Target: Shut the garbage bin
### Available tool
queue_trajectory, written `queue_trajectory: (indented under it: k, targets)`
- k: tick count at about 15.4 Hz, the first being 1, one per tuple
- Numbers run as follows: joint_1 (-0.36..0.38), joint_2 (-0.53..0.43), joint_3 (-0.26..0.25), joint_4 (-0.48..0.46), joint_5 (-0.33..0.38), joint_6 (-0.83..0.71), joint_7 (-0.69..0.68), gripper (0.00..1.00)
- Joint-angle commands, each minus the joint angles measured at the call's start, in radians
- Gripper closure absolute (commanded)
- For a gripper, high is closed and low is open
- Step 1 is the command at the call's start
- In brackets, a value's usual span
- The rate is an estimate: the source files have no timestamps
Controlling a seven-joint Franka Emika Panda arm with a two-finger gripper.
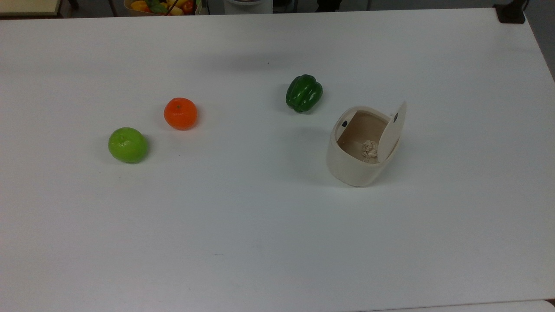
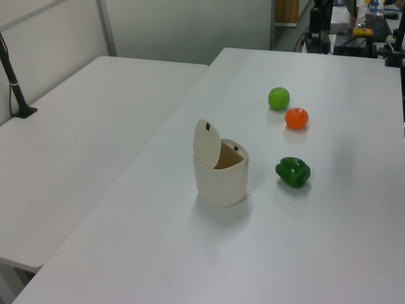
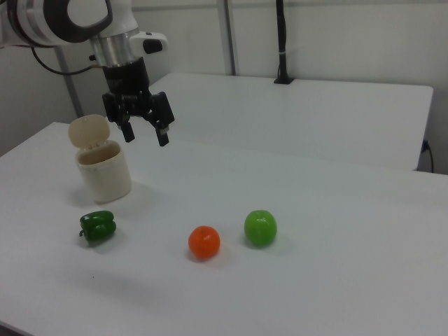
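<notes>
Bin (image 1: 351,167) sits nearest the camera in the top view, on the white tabletop (image 1: 243,242), toward the top view's right side and well in from every edge. Cream-white, rounded-square body, upright. Lid (image 1: 392,131) is up, standing nearly on edge along the side toward the top view's right; a small black mark near its upper end. Beige inside, with a pale crumpled wad (image 1: 370,151) at the bottom. Another small black mark on the inner rim opposite the lid.

Pepper (image 1: 304,92), dark green, lies just beyond the bin toward the tabletop's far edge in the top view, near it but not touching. Orange (image 1: 180,113) sits well apart toward the top view's left. Apple (image 1: 128,144), light green, is close beside the orange, further left and nearer the camera; a gap shows between them.

In the left view the bin (image 2: 220,180) stands well in from the tabletop's left edge, lid raised on the side facing that edge.

In the right view the gripper (image 3: 145,129) hangs in the air above and to the right of the bin (image 3: 103,170), clear of the lid (image 3: 89,130). Black fingers (image 3: 162,126) point down, spread apart, holding nothing.
</notes>
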Motion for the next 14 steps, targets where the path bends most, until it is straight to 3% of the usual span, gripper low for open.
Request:
queue_trajectory:
  k: [1, 14]
  targets:
    - [-0.013, -0.028, -0.004, -0.015, -0.001, -0.045, -0.003, 0.00]
    - [-0.039, 0.000, -0.002, -0.018, 0.000, -0.004, -0.009, 0.00]
